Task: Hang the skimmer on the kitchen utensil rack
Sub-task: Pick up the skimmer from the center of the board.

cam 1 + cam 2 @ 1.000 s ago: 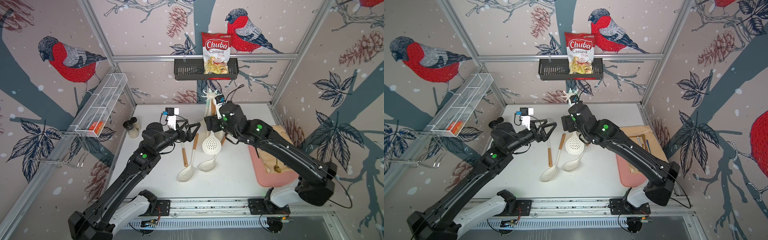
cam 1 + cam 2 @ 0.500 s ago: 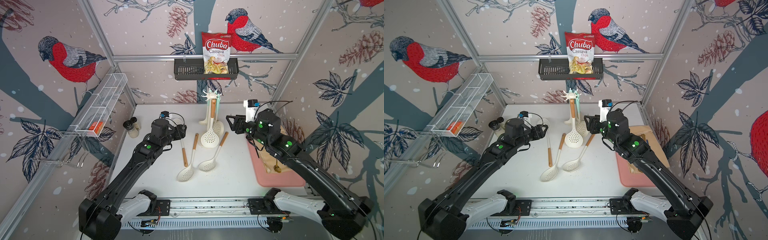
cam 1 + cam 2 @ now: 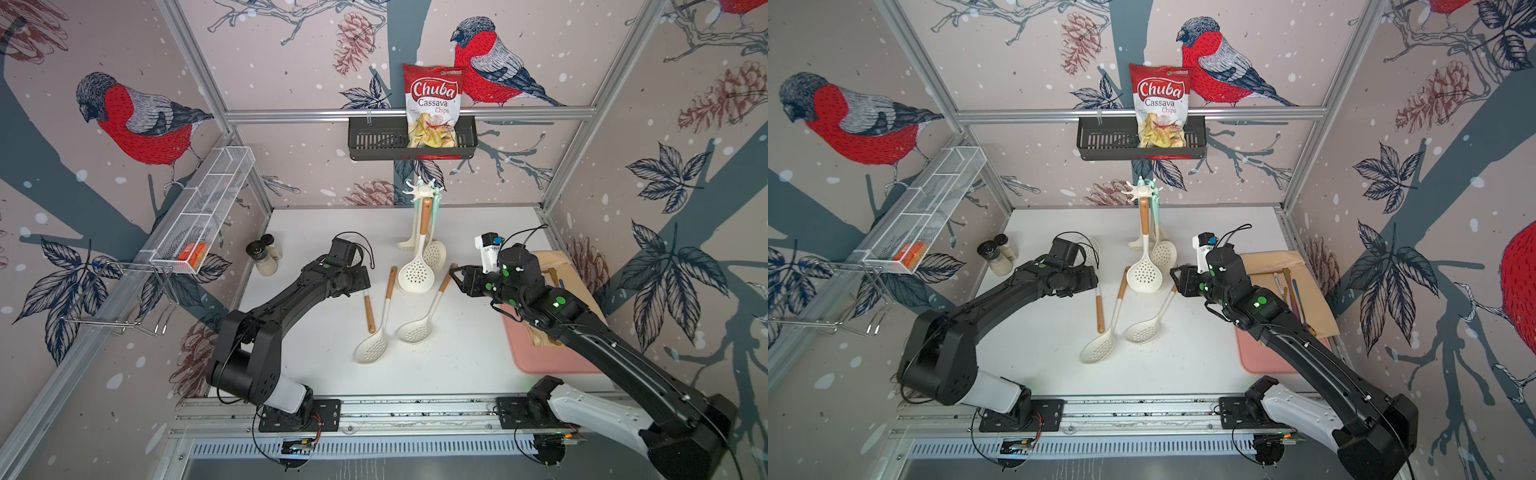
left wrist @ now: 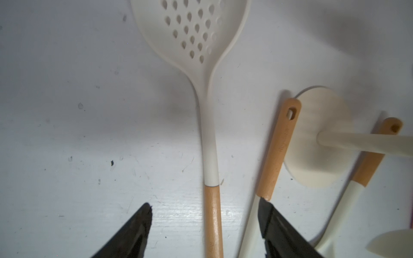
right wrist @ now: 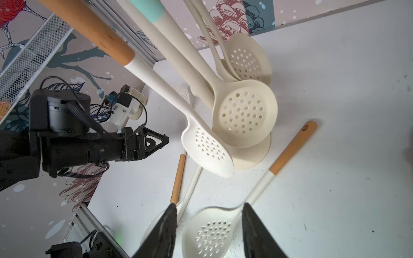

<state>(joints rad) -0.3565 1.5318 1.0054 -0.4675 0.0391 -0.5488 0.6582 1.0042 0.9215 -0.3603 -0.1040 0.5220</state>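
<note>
Clock face laid flat on the white table (image 3: 457, 365), 12 at the back wall. The kitchen utensil rack (image 3: 424, 192) (image 3: 1144, 191) is noted standing upright toward 12 in both top views; its round base is seen in the left wrist view (image 4: 312, 107). A wood-handled skimmer (image 3: 417, 274) (image 3: 1144, 276) is hung from a star arm, its perforated head low over the base. A mint-handled skimmer (image 3: 434, 252) is hung just beside it, toward 1. Three more skimmers are seen lying on the table at 6 of the rack. The leftmost skimmer (image 4: 211, 138) (image 3: 369, 311) is seen with its wooden handle below the left gripper (image 4: 204, 205) (image 3: 360, 286): claw apart, a gap visible on each side, no contact seen. The middle skimmer (image 3: 372, 350) and the rightmost skimmer (image 3: 415, 330) are laid with heads toward 6 and handles toward 12. The right gripper (image 3: 455, 274) (image 5: 209, 205) is held at 3 of the hung head, claw apart, nothing clamped, tips well above the wooden end of the rightmost skimmer. A pink tray (image 3: 540, 361) is noted at 4, two shakers (image 3: 264, 259) at 10, and a chips bag (image 3: 432, 104) in a black basket (image 3: 374, 141) on the wall at 12.
</note>
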